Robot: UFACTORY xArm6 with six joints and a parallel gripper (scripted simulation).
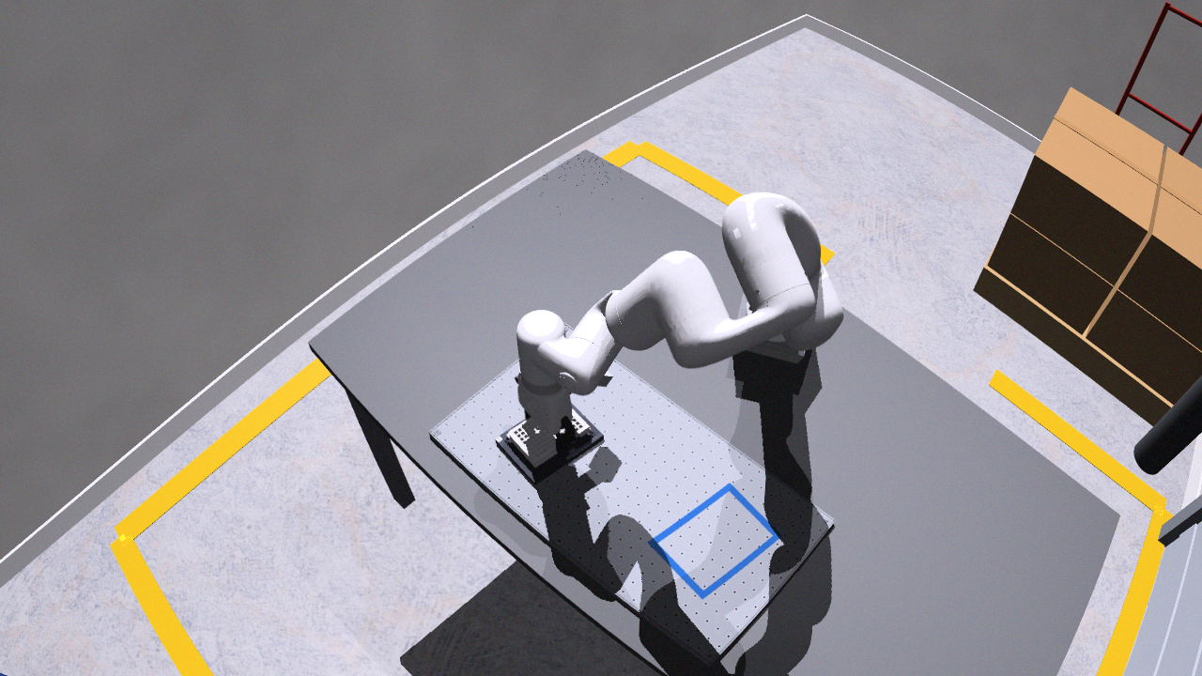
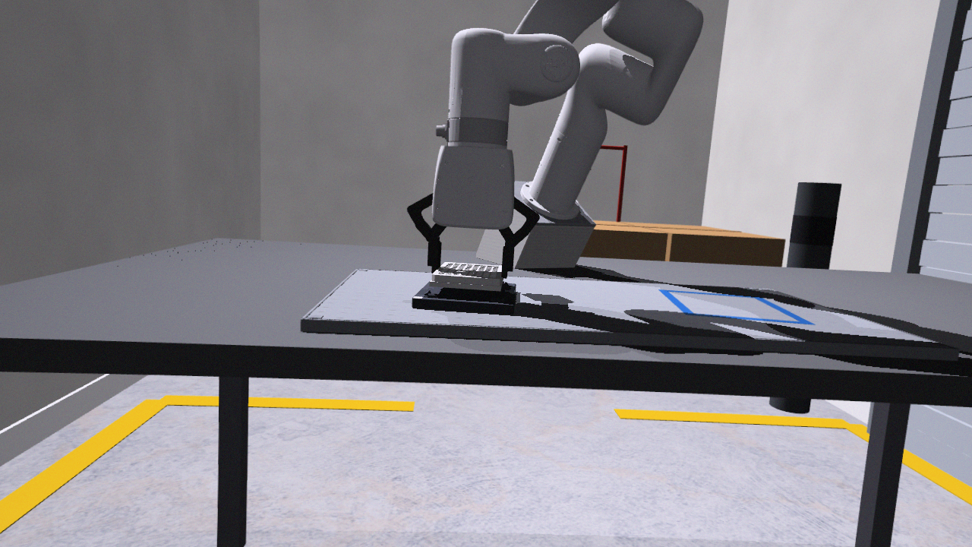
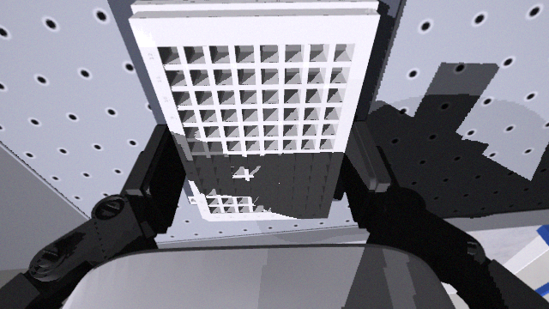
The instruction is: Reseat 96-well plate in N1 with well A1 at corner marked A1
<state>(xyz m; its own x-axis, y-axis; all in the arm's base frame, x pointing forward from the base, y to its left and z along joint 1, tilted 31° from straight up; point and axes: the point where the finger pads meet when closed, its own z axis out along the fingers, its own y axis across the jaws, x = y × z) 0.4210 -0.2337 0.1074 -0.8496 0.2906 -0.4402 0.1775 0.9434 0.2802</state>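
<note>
The white 96-well plate sits between my gripper's two black fingers, which are shut on its long sides. In the side view the plate rests low on the black plate nest N1, with the gripper straight above it. From above, the plate and nest show under the wrist, partly hidden by it. I cannot make out the cut corner or the A1 mark. The near end of the plate lies in the arm's shadow.
The nest stands on a grey perforated deck on a dark table. The blue taped outline B1 lies to the right on the deck. Cardboard boxes and a dark post stand off the table.
</note>
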